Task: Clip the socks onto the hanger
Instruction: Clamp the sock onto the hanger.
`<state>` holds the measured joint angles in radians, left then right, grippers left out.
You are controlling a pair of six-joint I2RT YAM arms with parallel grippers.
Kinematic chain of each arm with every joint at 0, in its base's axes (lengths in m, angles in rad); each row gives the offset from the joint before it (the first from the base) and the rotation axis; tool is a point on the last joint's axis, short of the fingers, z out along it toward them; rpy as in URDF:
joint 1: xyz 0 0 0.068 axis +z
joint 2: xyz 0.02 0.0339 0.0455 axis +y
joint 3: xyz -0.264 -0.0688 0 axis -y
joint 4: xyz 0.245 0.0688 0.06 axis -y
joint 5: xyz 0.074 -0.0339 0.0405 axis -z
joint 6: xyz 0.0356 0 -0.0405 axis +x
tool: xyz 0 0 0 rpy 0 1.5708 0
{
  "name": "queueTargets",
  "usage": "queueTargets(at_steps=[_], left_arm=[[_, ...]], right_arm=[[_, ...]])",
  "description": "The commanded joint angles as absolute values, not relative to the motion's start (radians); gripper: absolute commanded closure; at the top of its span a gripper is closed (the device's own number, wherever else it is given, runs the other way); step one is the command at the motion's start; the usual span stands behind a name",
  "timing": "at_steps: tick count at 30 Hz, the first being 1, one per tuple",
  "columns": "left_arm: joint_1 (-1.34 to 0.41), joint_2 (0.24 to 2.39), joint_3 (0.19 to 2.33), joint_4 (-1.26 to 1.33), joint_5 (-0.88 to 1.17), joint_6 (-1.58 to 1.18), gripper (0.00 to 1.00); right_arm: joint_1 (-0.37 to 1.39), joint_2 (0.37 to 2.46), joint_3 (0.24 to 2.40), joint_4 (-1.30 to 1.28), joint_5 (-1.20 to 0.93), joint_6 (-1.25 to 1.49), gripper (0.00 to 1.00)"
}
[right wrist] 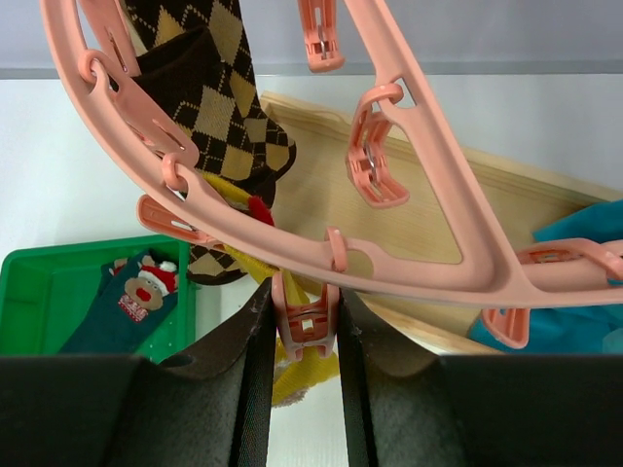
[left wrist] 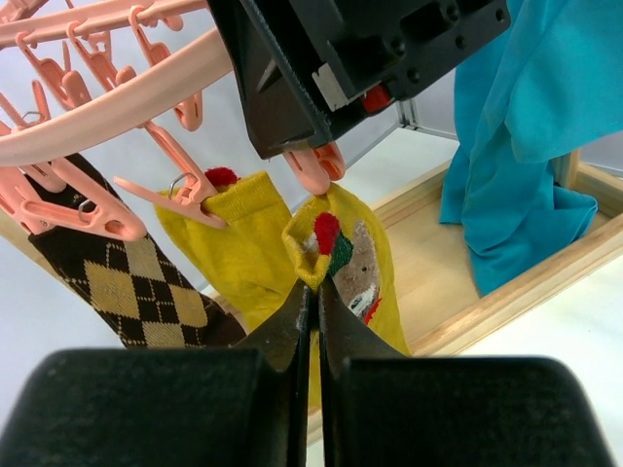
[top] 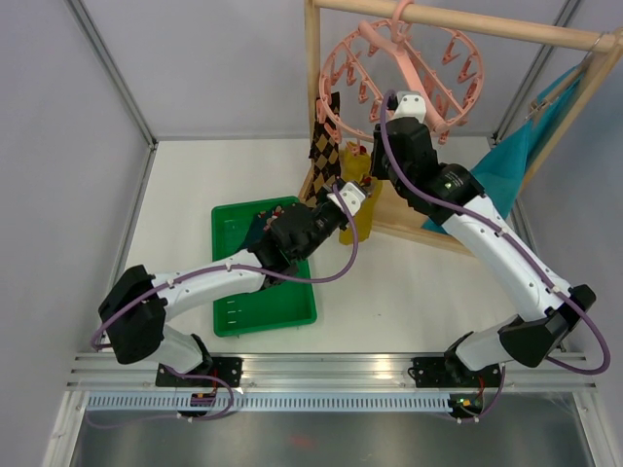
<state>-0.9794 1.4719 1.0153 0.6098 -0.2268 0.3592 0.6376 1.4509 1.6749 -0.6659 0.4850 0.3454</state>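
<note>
Left wrist: left fingers (left wrist: 280, 339) pinch figure-printed mustard sock (left wrist: 355, 268); right fingers (right wrist: 257, 341) squeeze pink hanger clip (right wrist: 307, 326).

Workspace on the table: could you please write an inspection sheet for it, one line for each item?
Surface: white table, carrying a green tray and a wooden rack.
Job's things: pink hanger on the rack; argyle sock and plain yellow sock hang from its clips; teal sock lies in the tray.
Clutter: teal cloth draped on the rack.
Grippers: left end effector shut on a yellow sock with a figure; right end effector shut on a pink clip.
Cables: purple cables along both arms.
Surroundings: grey wall panels.
</note>
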Motion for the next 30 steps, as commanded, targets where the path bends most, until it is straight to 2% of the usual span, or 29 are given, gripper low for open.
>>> queueTargets(at_steps=[1, 30], left_arm=[[-0.988, 1.477, 1.060, 0.676, -0.249, 0.393, 0.98], [-0.996, 1.543, 1.120, 0.690, -0.388, 0.410, 0.98]], right_arm=[[0.653, 1.463, 1.710, -0.686, 0.535, 0.354, 1.00], [0.677, 1.483, 1.727, -0.706, 0.612, 0.342, 1.00]])
